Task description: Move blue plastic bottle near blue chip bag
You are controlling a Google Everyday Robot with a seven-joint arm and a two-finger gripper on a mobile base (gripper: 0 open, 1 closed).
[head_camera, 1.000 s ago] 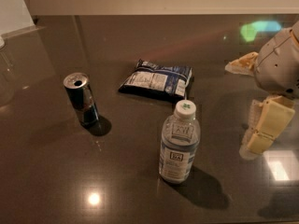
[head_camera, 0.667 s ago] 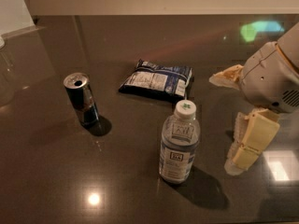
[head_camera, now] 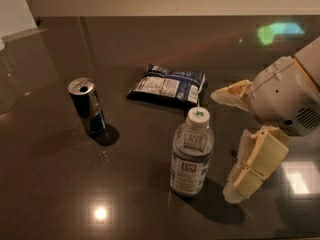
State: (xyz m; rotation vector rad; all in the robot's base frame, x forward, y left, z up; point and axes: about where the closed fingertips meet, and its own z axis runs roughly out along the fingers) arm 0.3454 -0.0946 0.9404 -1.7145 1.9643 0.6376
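The blue plastic bottle (head_camera: 192, 154) stands upright on the dark table, white cap up, label facing me. The blue chip bag (head_camera: 167, 85) lies flat behind it, a short gap away. My gripper (head_camera: 223, 146) is to the right of the bottle, open and empty. One finger (head_camera: 230, 92) reaches toward the space between bag and bottle cap. The other finger (head_camera: 255, 165) hangs low beside the bottle's base. The bottle is just left of the gap between the fingers, not touched.
A dark metal can (head_camera: 87, 105) stands upright at the left. The table (head_camera: 50, 184) is dark and glossy, with light reflections at the lower left and right. A pale wall runs along the far edge.
My gripper has moved left toward the bottle, its fingers still spread. The bottle, bag and can have not moved.
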